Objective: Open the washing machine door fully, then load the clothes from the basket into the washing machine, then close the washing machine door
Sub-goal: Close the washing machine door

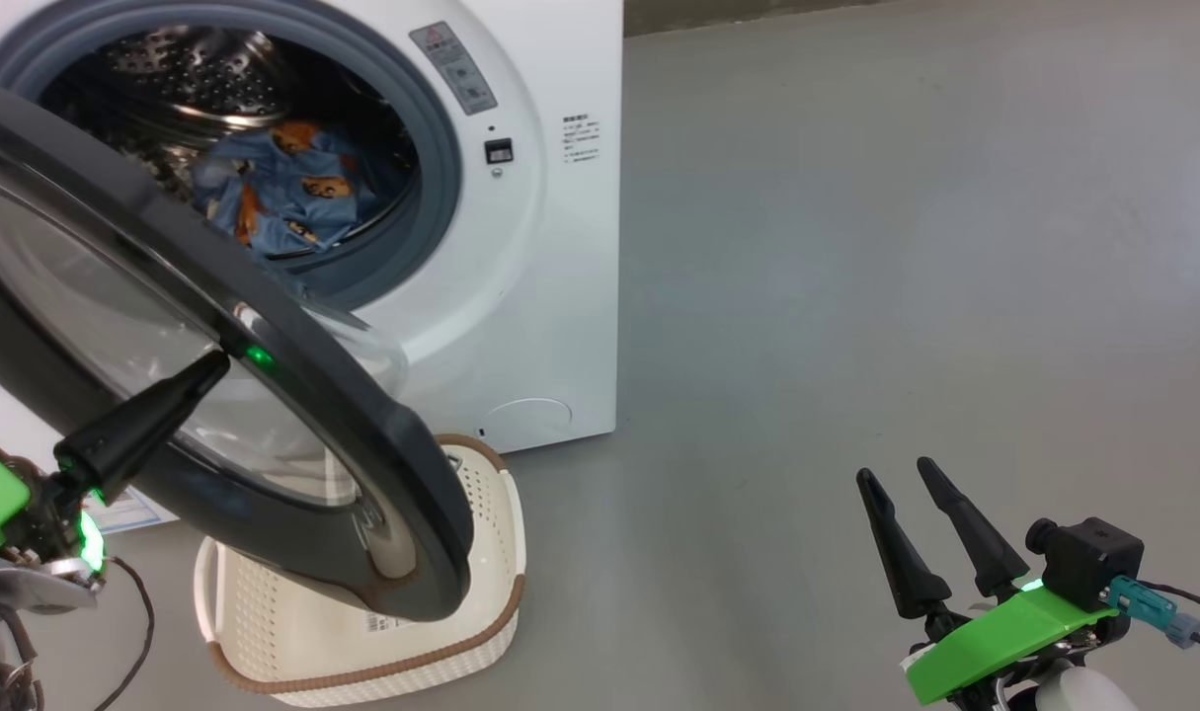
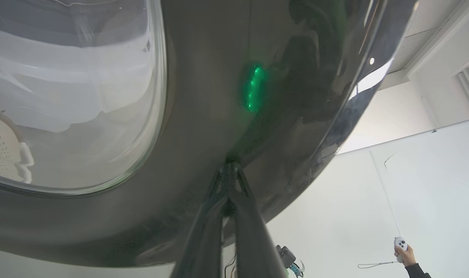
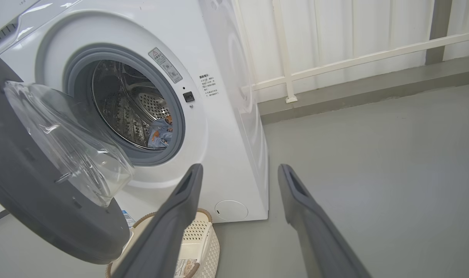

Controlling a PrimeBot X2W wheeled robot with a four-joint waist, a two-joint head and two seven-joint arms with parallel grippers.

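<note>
Left gripper [image 1: 212, 365] pressed together, tips on washing machine door [image 1: 402, 474] rim ahead; glossy curve, tips may skid off.

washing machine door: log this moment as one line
washing machine door: half open | clothes: in drum | left gripper: jaws shut, tip on door rim | right gripper: jaws open, holding nothing

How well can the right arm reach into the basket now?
Probably not well: the half-open door hangs over much of the basket, leaving just its front and right edge free for the open right gripper.
</note>
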